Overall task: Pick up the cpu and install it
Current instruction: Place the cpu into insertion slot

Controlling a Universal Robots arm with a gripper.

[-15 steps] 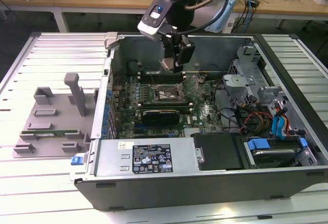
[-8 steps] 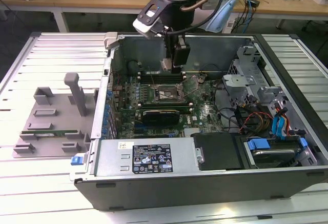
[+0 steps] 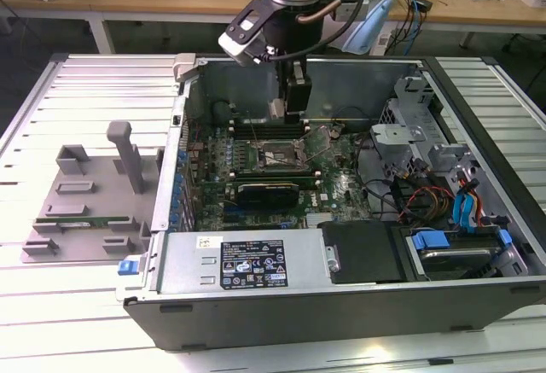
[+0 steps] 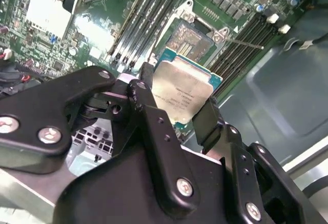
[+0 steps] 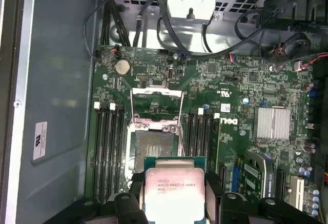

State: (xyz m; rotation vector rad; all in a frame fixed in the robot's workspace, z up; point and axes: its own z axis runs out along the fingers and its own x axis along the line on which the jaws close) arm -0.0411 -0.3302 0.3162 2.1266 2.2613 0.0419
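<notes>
I observed the open computer case (image 3: 358, 83), grey sheet steel, lying on a ribbed metal table (image 3: 77, 91). Inside it lay the flat green motherboard (image 5: 246, 90), densely populated. The matte black gripper (image 4: 177, 103) hung above the board, its angular fingers (image 4: 148, 96) clamped on opposite edges of the cpu (image 5: 174, 193). The square socket (image 5: 154, 155) sat open near the chip and clear of it, with its metal load plate (image 5: 156, 106) raised. The cpu was a flat square with a dull silver top plate and a thin green rim. Small printed lines crossed its top.
</notes>
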